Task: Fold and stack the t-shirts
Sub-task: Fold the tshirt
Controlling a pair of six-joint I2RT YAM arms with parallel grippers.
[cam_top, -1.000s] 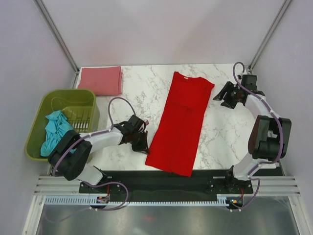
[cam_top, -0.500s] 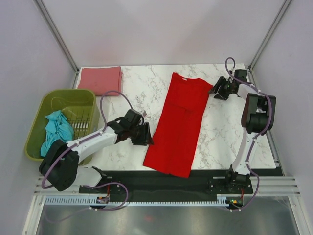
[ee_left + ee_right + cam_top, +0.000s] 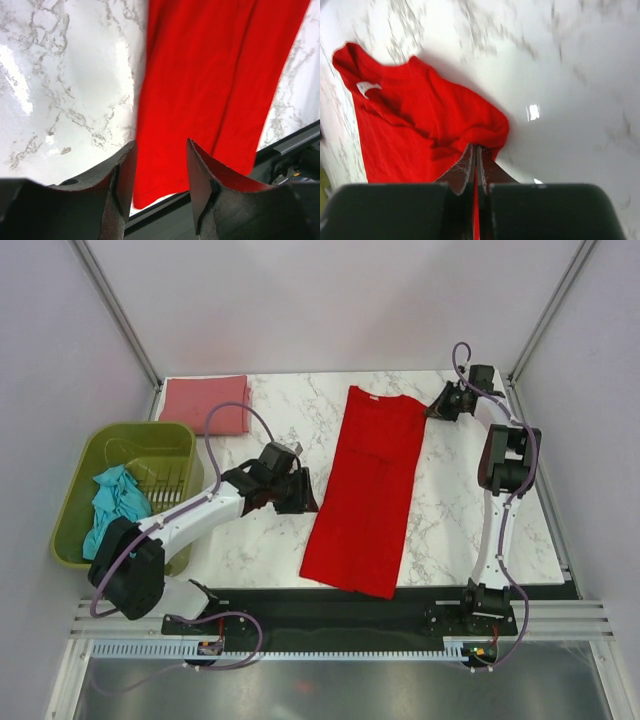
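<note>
A bright red t-shirt [image 3: 365, 490] lies as a long strip down the middle of the marble table, neck at the far end. Its white neck label [image 3: 367, 87] shows in the right wrist view. My right gripper [image 3: 432, 408] is shut on bunched red cloth [image 3: 485, 132] at the shirt's far right corner. My left gripper [image 3: 308, 492] stands open beside the shirt's left edge; red cloth [image 3: 210, 75] shows beyond its fingers, with nothing gripped. A folded dusty pink t-shirt [image 3: 207, 403] lies at the far left. A crumpled teal t-shirt [image 3: 115, 502] sits in the basket.
The olive-green plastic basket [image 3: 140, 430] stands off the table's left edge. The black base rail [image 3: 340, 605] runs along the near edge, just below the shirt's hem. Bare marble [image 3: 460, 510] lies right of the red shirt.
My left gripper opened and moved away from the near edge along the shirt's left side. My right gripper reached the shirt's far right corner and shut on it.
</note>
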